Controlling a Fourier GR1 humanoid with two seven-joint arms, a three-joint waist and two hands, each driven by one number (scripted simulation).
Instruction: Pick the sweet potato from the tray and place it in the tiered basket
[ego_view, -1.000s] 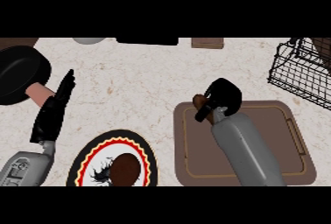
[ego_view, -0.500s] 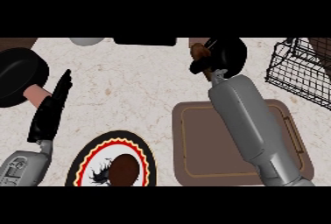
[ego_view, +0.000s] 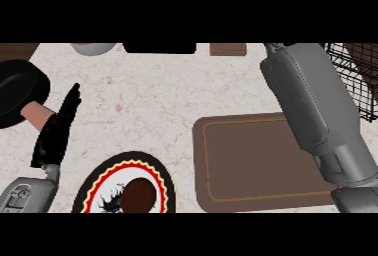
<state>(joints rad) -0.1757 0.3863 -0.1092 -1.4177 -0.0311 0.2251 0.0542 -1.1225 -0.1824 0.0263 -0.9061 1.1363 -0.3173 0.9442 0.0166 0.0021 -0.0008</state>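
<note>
The brown tray (ego_view: 251, 165) lies at the lower right with nothing on its visible surface. The black wire tiered basket (ego_view: 359, 80) stands at the right edge. My right forearm (ego_view: 314, 105) stretches from the lower right across the tray to the top of the view beside the basket. Its hand is past the upper edge and out of sight. The sweet potato shows nowhere. My left hand (ego_view: 55, 131) rests open at the left, fingers straight and pointing up.
A black pan (ego_view: 16, 92) with a pinkish handle (ego_view: 37, 112) sits at the left edge. A patterned plate (ego_view: 111, 187) holding a round brown item (ego_view: 138, 194) lies at the bottom. A bowl (ego_view: 94, 48), a black object (ego_view: 159, 48) and a brown block (ego_view: 227, 49) line the back.
My right arm, with the sweet potato in its hand, rose from the tray and swung up and right toward the basket. The hand and potato have left the view. The left hand stayed still.
</note>
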